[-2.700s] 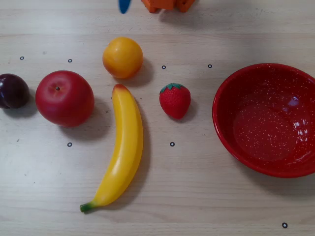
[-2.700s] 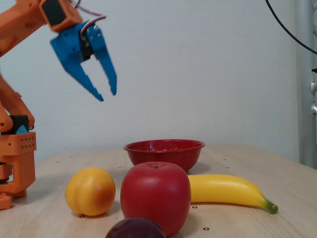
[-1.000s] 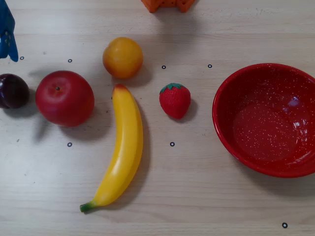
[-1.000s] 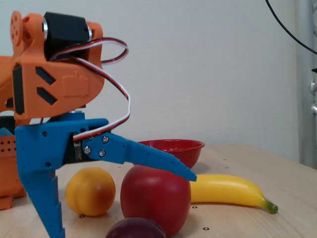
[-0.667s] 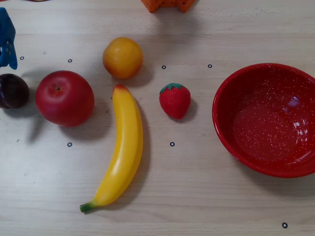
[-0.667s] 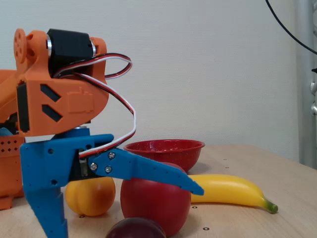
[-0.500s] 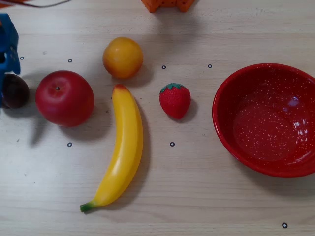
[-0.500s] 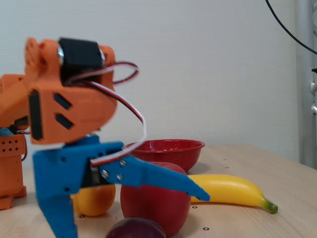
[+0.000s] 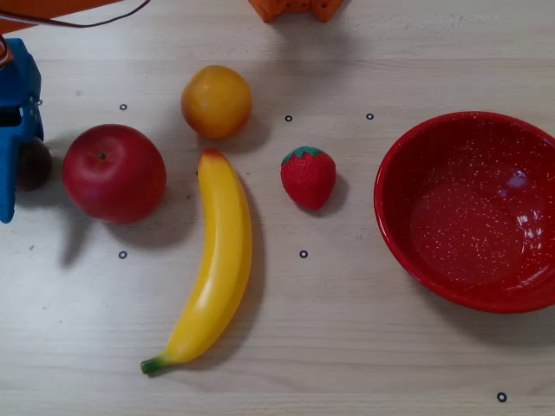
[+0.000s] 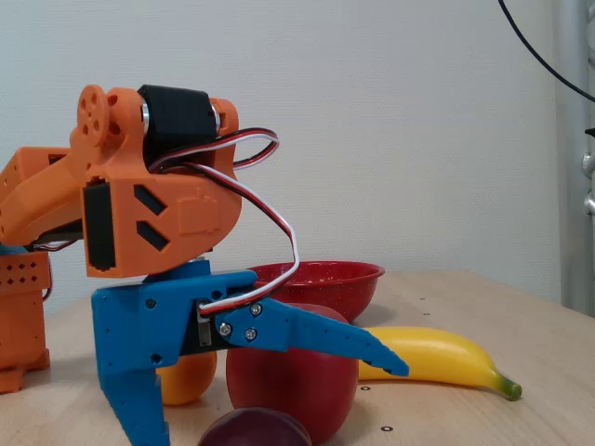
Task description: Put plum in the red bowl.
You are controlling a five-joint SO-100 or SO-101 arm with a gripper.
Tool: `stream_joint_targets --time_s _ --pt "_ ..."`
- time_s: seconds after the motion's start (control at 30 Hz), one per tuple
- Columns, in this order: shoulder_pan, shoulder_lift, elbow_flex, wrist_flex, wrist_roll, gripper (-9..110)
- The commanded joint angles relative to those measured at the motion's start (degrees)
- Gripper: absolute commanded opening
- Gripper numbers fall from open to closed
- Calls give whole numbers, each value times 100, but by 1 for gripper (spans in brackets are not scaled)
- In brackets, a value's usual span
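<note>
Starting at the blue gripper (image 10: 279, 400): we record its two fingers spread wide apart, one pointing down toward the table (image 9: 347, 329) and the other reaching out to the right in the fixed view, its tip in front of the banana (image 10: 437, 358). Nothing is held between them.

Plum (image 9: 35, 165): we log it at the far left edge of the overhead view, resting on the table just beside the apple (image 9: 114, 172) and partly covered by the blue gripper body. In the fixed view only its dark top shows at the bottom edge, beneath the raised finger and in front of the apple.

Orange fruit (image 9: 216, 101): behind the apple and banana in the overhead view, near both but apart; half hidden by the gripper in the fixed view.

Strawberry (image 9: 309, 176): to the right of the banana, between it and the bowl.

Red bowl (image 9: 408, 251): at the right side of the overhead view, upright and empty, well apart from the plum.

Orange arm housing (image 10: 158, 218) with black servo sits above the gripper.
</note>
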Motion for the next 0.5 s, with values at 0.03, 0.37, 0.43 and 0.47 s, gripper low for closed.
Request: stream_joint_targets --time_s 0.03,0.37,0.43,0.47 --pt "9 264 -519 44 -26 66" --pt "-149 193 -659 44 -62 66" --pt "-158 176 -686 26 -132 66" --pt "-158 176 -694 26 -158 66"
